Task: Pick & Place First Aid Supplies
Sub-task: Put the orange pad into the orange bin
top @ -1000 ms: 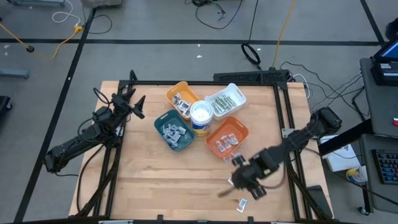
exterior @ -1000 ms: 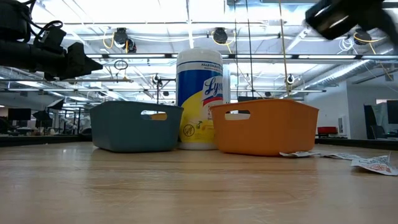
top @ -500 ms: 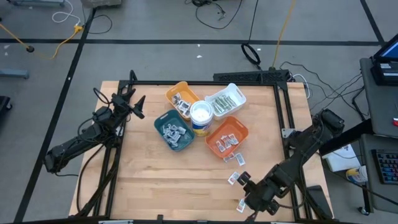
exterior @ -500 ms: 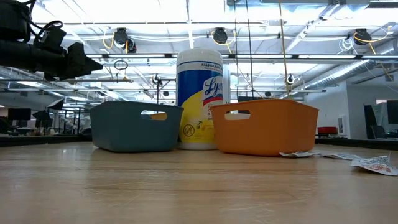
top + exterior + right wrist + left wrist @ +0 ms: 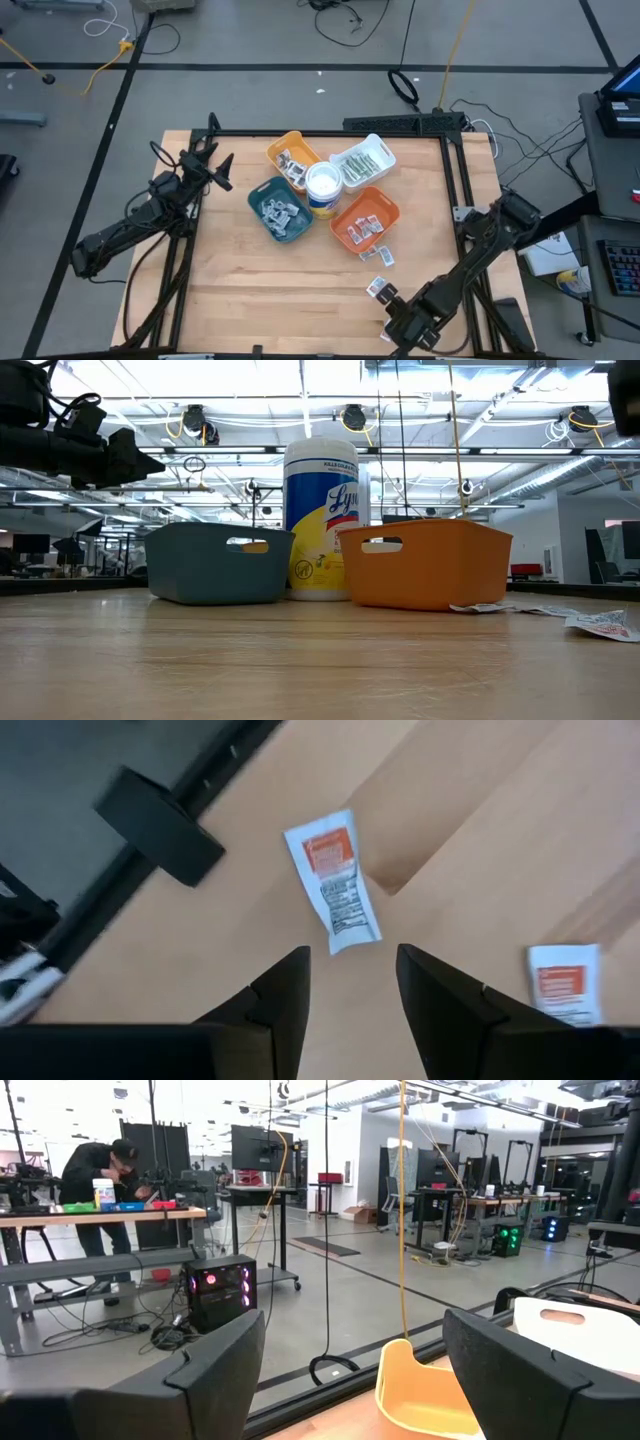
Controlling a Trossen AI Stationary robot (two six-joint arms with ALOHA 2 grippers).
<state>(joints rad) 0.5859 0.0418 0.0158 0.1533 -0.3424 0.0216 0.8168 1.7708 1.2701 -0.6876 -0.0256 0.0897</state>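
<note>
First aid supplies lie loose on the wood near the table's near right corner. One white packet with an orange-red mark (image 5: 333,880) lies just ahead of my right gripper (image 5: 352,982). Another (image 5: 563,982) lies off to its side. My right gripper (image 5: 405,325) points steeply down over them, open, with nothing between its fingers. Two more packets (image 5: 378,288) (image 5: 380,257) lie between it and the orange tray (image 5: 385,205). My left gripper (image 5: 215,165) waits open at the table's far left, raised and level, also seen as my left gripper (image 5: 350,1370).
The yellow tray (image 5: 298,143), white tray (image 5: 378,147), blue tray (image 5: 258,190) and orange tray hold packets around a white round tub (image 5: 323,190) at the table's middle. The table's dark frame (image 5: 155,825) runs close by my right gripper. Bare wood lies left and near.
My right gripper has gone from beside the orange tray toward the table's near edge and sunk, and now hangs over the loose packets near the right corner. It has passed out of the low view's top right. The packets have stayed where they lay.
</note>
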